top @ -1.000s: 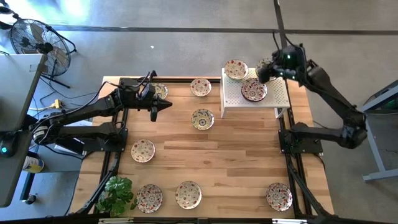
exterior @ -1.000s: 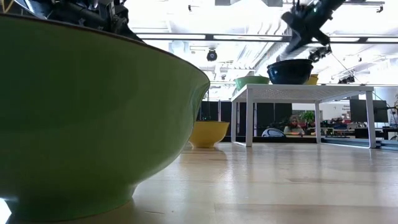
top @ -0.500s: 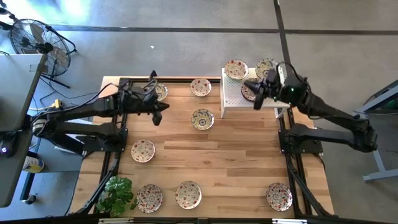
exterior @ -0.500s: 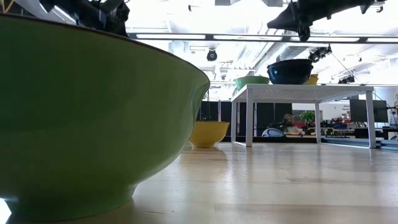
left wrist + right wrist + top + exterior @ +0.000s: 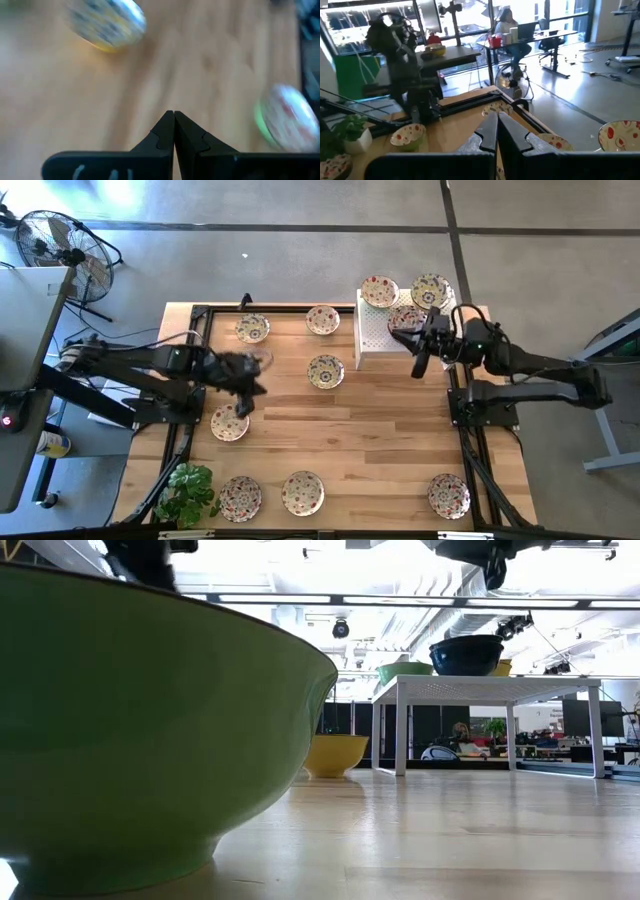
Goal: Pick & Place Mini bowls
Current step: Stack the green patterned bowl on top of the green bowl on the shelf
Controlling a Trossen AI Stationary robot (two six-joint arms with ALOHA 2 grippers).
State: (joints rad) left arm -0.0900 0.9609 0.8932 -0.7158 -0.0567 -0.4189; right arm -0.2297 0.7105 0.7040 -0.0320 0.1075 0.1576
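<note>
Near row, bottom edge of the high view: three mini bowls (image 5: 240, 498) on the wooden table (image 5: 380, 440), two at lower left, one at lower right; untouched and, by my judgement, waiting their turn.
Potted plant (image 5: 186, 490): lower-left corner of the table, beside the near bowls; plays no part.
Left gripper (image 5: 244, 382): left of centre, above a bowl (image 5: 229, 422) at mid-left; fingers pressed together with nothing between them in the left wrist view (image 5: 174, 131); probably heading for a pick.
Centre bowl (image 5: 326, 370): alone mid-table, apart from both arms.
Right gripper (image 5: 420, 358): at the near edge of the white stand (image 5: 372, 340), right of centre; fingers closed and empty in its wrist view (image 5: 496, 131); likely free after a placement.
Stand bowls: three (image 5: 380, 290) at upper right, seemingly the drop-off spot.
Far row: two bowls (image 5: 252, 328) along the top edge of the table.
</note>
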